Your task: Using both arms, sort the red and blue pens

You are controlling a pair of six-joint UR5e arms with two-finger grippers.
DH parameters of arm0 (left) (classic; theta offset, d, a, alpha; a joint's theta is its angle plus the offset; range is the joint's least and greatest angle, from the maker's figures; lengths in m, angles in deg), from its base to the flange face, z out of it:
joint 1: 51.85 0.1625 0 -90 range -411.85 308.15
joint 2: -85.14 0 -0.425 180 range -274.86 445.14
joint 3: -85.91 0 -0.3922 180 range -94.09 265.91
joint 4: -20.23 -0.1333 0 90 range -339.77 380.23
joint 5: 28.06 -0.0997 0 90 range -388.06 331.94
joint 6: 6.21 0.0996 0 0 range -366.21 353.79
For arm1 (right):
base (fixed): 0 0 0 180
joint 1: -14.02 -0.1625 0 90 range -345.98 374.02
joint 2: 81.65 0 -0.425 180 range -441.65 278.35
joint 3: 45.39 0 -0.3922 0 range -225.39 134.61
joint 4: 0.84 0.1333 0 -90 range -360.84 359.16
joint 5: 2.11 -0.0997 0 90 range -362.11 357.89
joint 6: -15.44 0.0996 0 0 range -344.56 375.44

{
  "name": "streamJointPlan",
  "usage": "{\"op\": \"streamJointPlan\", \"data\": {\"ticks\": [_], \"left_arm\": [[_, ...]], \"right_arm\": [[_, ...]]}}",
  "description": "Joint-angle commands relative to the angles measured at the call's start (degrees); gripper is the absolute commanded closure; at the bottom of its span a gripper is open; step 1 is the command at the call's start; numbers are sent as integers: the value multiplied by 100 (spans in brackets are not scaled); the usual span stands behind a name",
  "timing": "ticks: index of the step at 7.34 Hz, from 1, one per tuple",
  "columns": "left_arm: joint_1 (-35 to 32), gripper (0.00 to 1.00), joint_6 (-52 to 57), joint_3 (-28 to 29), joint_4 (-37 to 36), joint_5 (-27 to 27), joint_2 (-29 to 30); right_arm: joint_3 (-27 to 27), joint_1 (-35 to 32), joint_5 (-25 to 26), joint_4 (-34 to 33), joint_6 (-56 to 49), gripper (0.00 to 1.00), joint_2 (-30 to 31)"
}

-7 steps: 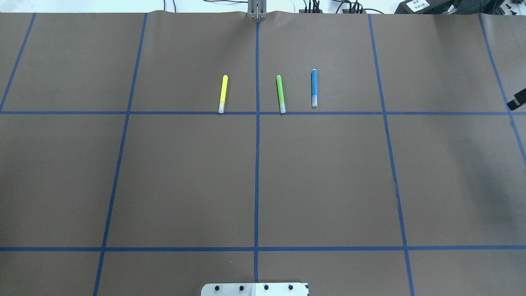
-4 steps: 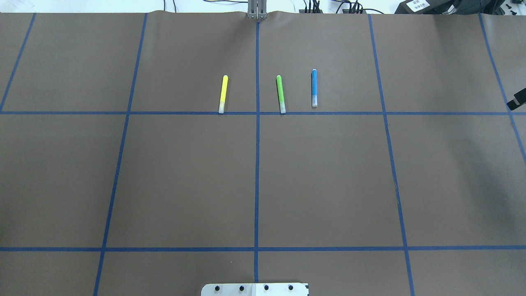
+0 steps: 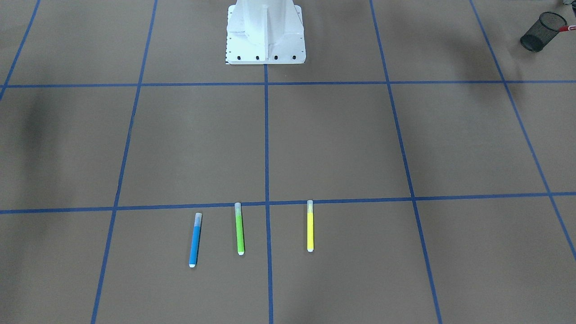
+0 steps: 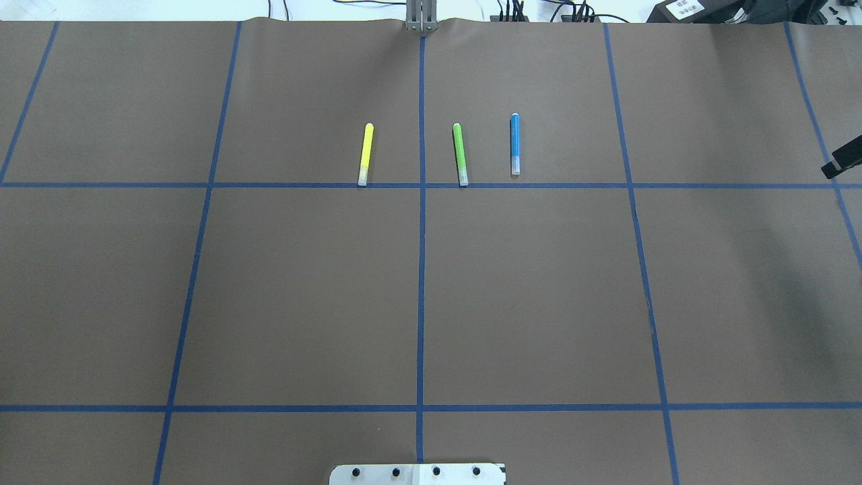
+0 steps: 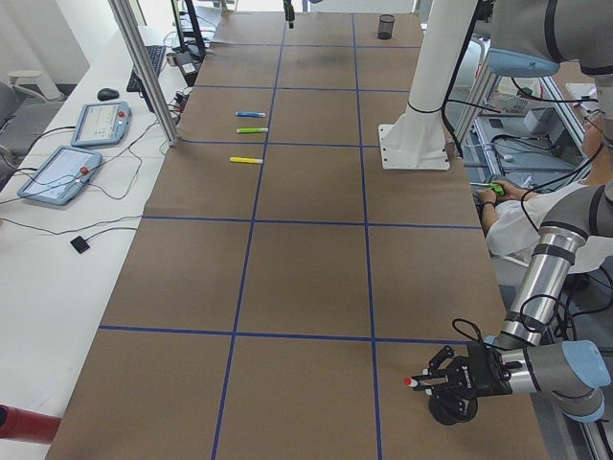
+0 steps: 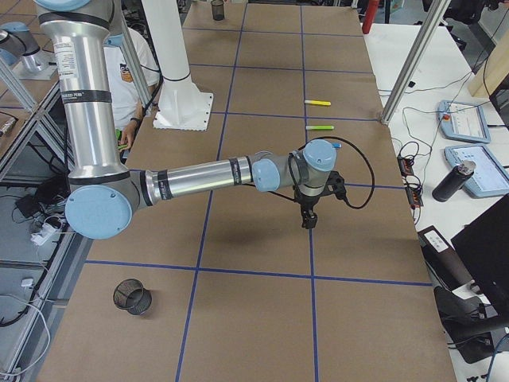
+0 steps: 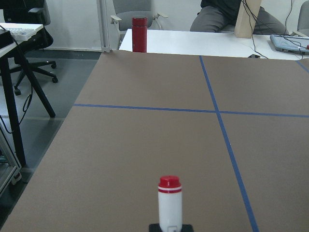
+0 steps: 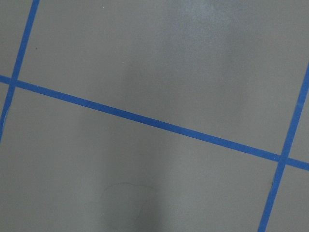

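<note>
Left claw (image 5: pixel 433 380) grips the white marker (image 7: pixel 170 204), its red cap pointing level, straight ahead; right claw is open and empty.

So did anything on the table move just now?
Only the right pincer, peeking in at the edge of the overhead view, slid a little further in. The blue highlighter, the green highlighter and the yellow highlighter stayed right where they were.
</note>
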Motion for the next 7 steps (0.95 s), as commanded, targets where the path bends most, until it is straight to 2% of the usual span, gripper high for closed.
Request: {"op": "streamJointPlan", "data": {"ticks": [1,5,7], "left_arm": [[-359,100,211,106,-39,135,-85],[-432,100,202,28,-162,171,-139],[-432,100,210,-611,-940,258,-147]], "right_arm": [[-7,18,0,-3,11,0,-2],[19,18,-8,-3,116,0,6],[19,27,-17,-3,125,0,15]]}}
